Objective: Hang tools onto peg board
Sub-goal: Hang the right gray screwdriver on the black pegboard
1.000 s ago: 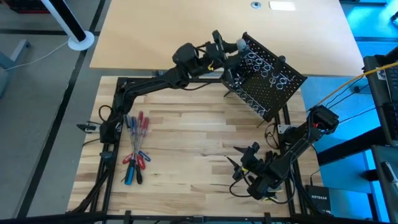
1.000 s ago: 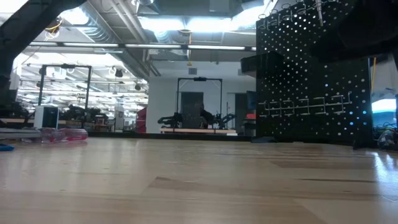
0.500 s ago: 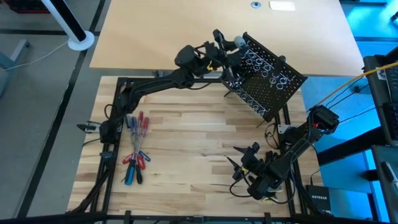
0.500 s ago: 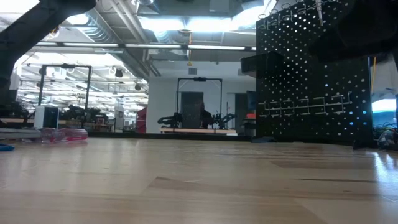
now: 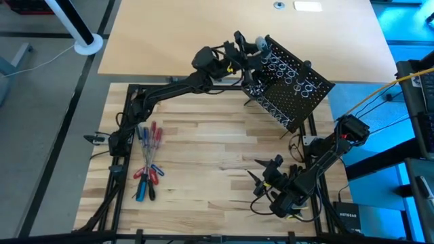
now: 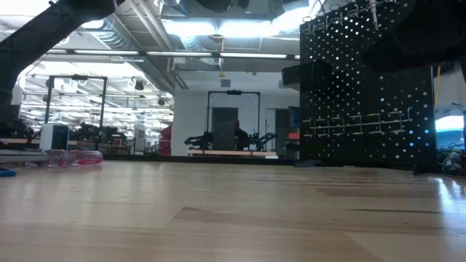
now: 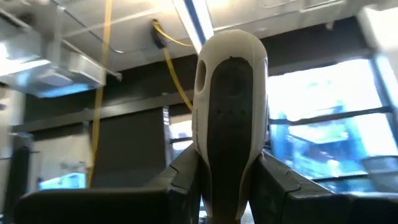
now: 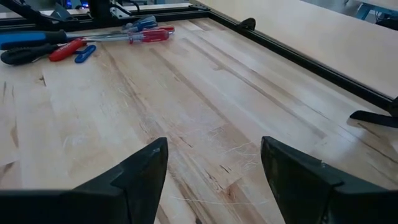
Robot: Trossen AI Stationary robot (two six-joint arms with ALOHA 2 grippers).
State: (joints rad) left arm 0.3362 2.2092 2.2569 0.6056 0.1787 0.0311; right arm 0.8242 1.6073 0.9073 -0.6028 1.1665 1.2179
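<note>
High view: right gripper (image 5: 266, 177) hung low over the counter (image 5: 203, 163) at its near right, fingers spread and empty. Loose tools (image 5: 146, 161) lay clustered at the near left. Farther off, the left gripper (image 5: 249, 51) pinched a grey-and-white handled tool (image 7: 230, 118) at the peg board (image 5: 291, 85), which stood on the far right. Such slim drivers were judged light, stiff and smooth, best held mid-handle. Pale planked wood; workshop beyond.
</note>
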